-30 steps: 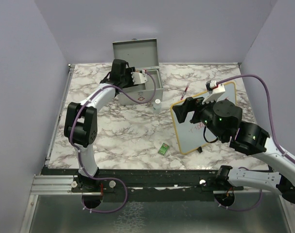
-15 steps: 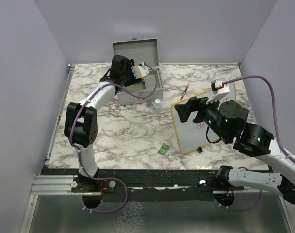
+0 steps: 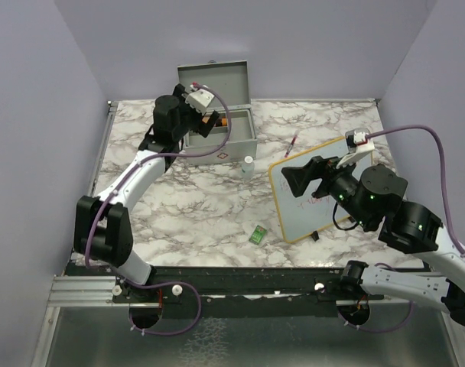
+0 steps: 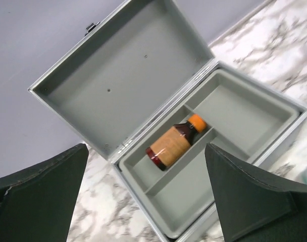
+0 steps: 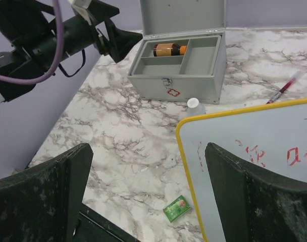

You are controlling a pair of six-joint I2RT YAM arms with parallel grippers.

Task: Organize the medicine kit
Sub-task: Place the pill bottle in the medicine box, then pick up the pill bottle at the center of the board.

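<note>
Plain lilac walls (image 3: 332,46), marble-patterned table (image 3: 202,218) (grey veining), even light

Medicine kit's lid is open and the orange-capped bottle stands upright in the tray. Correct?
Not quite. The orange-capped bottle lies on its side in the tray, as the left wrist view shows; the lid of the medicine kit is open.

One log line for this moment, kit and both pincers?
medicine kit: lid open | amber bottle: lying in kit's hinge-side compartment | left pincer: open, empty, beside kit | right pincer: open, empty, near whiteboard
</note>
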